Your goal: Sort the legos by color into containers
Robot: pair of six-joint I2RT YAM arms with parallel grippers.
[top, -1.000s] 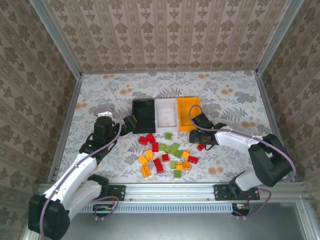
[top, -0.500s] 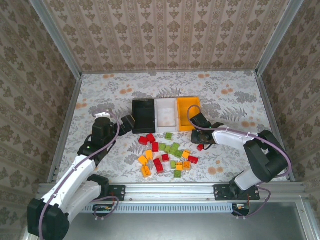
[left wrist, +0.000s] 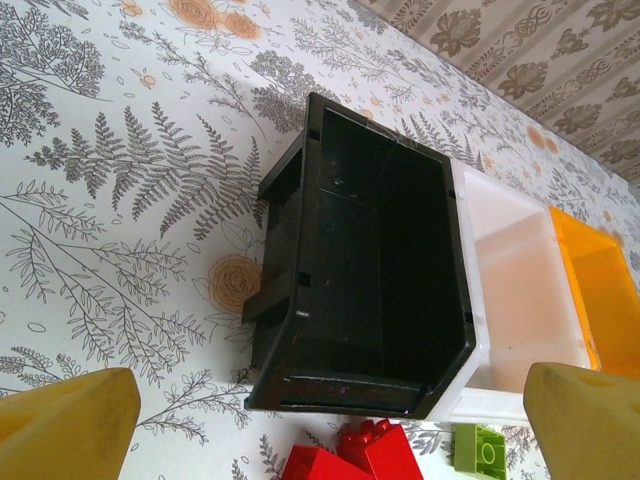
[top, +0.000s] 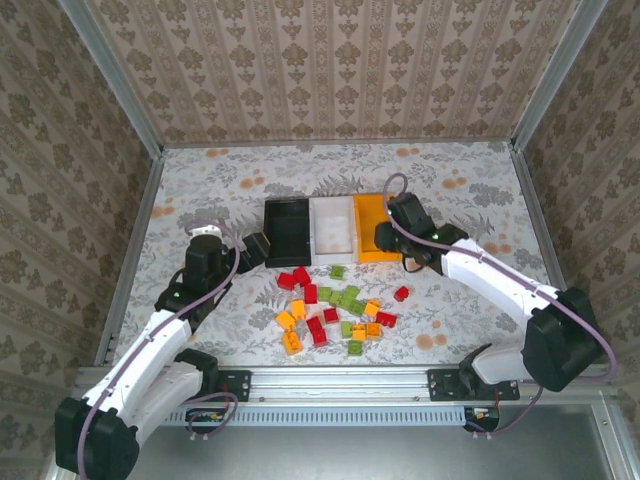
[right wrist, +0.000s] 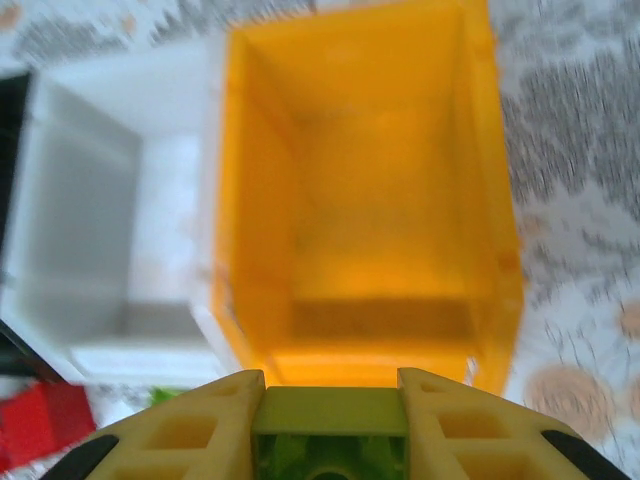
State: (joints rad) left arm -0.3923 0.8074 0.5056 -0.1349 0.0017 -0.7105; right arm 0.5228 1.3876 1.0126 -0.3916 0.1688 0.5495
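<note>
Red, yellow-orange and light green legos (top: pixel 330 310) lie scattered on the table in front of three bins. The black bin (top: pixel 288 230), white bin (top: pixel 333 228) and orange bin (top: pixel 372 212) stand side by side. My right gripper (top: pixel 386 236) hangs over the orange bin's front edge, shut on a light green brick (right wrist: pixel 330 425). The orange bin (right wrist: pixel 370 200) looks empty below it. My left gripper (top: pixel 257 250) is open beside the black bin's front left corner, nothing between its fingers (left wrist: pixel 70 425). Two red bricks (left wrist: pixel 350 455) lie just ahead of it.
A single red brick (top: pixel 401 293) lies apart, right of the pile. A green brick (left wrist: pixel 482 448) sits in front of the white bin (left wrist: pixel 510 260). Metal rails and patterned walls frame the table, with open floral surface behind the bins.
My right gripper has lifted from beside the lone red brick and moved back to the orange bin's front edge. The left arm has barely shifted.
</note>
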